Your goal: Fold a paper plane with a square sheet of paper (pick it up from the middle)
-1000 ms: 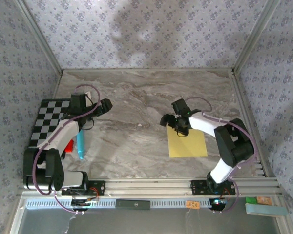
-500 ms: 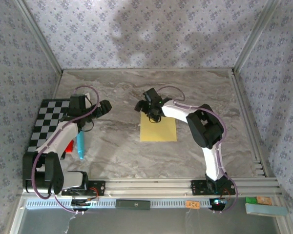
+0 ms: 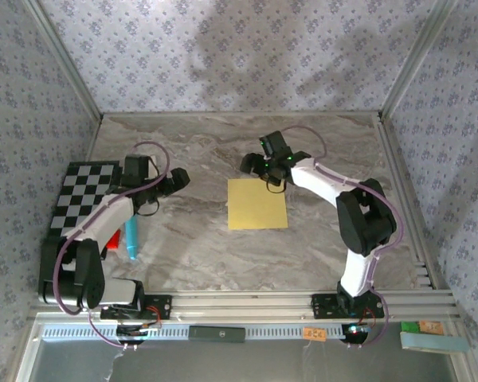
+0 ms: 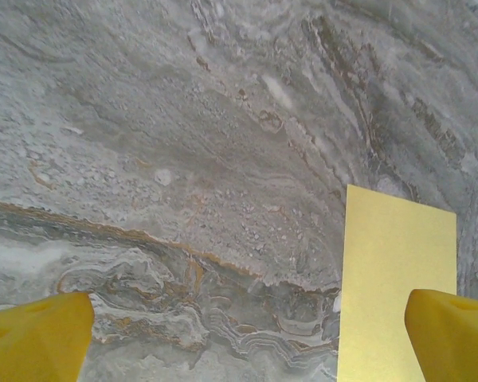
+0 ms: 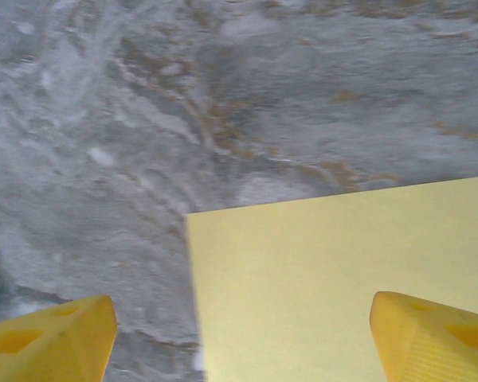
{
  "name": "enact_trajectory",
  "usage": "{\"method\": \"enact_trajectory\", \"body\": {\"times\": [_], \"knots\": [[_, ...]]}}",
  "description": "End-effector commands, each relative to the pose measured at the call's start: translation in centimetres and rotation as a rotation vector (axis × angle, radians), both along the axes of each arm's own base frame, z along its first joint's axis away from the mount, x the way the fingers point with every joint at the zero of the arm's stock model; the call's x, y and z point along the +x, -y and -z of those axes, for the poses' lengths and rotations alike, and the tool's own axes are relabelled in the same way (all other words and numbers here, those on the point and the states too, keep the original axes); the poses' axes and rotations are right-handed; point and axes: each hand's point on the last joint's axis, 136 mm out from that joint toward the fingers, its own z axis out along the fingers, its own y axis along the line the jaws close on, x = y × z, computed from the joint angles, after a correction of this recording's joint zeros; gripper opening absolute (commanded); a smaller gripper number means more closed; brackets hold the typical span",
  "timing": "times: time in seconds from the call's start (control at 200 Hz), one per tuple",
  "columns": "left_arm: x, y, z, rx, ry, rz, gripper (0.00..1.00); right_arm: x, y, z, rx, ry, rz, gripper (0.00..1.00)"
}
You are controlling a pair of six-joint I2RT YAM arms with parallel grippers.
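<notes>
Right fingers [image 5: 434, 338] now beyond yellow sheet [image 3: 257, 204]

Grey-brown marbled stone-look bench [image 3: 191, 239] is looking smooth, with a faint sheen. Thin plain yellow square sheet of paper [image 3: 257, 204] is looking matt and uncreased. Black-and-white checkered board [image 3: 76, 199] is reading matt. Left end effector [image 4: 243, 338] and right end effector [image 5: 239, 334] are showing smooth yellow plastic fingers [image 4: 36, 338]. Silver ribbed rails [image 3: 247, 304] are looking like brushed metal.

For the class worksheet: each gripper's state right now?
Left gripper: open, empty.
Right gripper: open, empty, near a corner of the thin yellow square sheet of paper.
</notes>
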Motion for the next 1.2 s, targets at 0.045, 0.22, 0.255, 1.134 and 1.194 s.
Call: {"method": "enact_trajectory", "body": {"times": [0.045,0.22,0.255,1.134,1.194], "knots": [[0.7,1.6,-0.9,-0.024,-0.002,0.024,1.00,-3.1,2.4,3.9,-0.116,-0.141,-0.073,0.82],[1.1,3.0,-0.3,-0.031,-0.022,0.043,1.00,-3.7,3.7,5.3,-0.167,-0.174,-0.045,0.83],[1.1,3.2,-0.2,-0.031,-0.026,0.049,1.00,-3.9,3.7,5.7,-0.174,-0.182,-0.043,0.84],[1.4,5.3,2.6,0.008,-0.155,0.086,1.00,-6.2,-1.5,7.6,-0.019,-0.320,0.330,0.87],[1.3,5.6,2.7,0.020,-0.166,0.094,1.00,-5.6,-2.5,6.8,0.032,-0.311,0.326,0.87]]}}
